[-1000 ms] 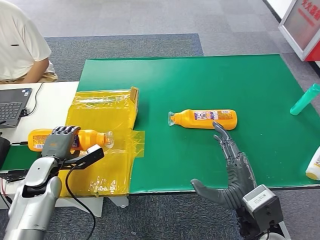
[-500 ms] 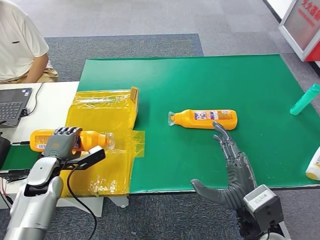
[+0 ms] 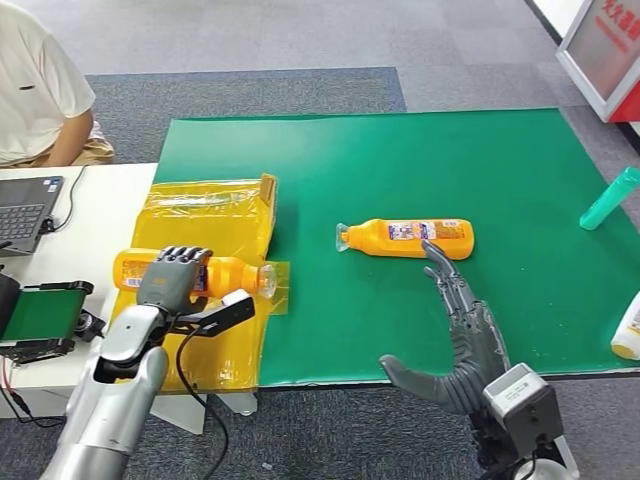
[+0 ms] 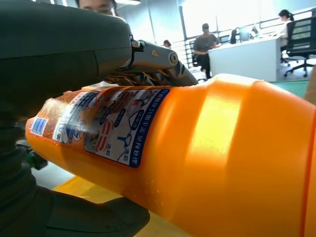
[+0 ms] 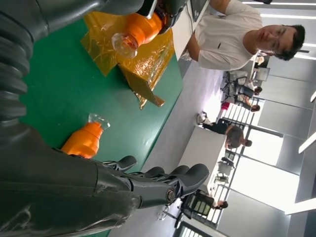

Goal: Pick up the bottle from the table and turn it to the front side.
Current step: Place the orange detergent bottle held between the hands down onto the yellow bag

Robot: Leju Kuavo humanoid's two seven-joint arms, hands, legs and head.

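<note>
Carried rightward, held bottle in left hand overhangs yellow sheet; right hand spread.

Bottle label print seemingly Chinese, unreadable

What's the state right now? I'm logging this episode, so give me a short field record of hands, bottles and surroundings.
left hand: grips held bottle, lifted over yellow film
right hand: open, fingers spread, beside lying bottle
lying bottle: on its side on green mat, cap toward robot's left
bystander: person seated by laptop
</note>
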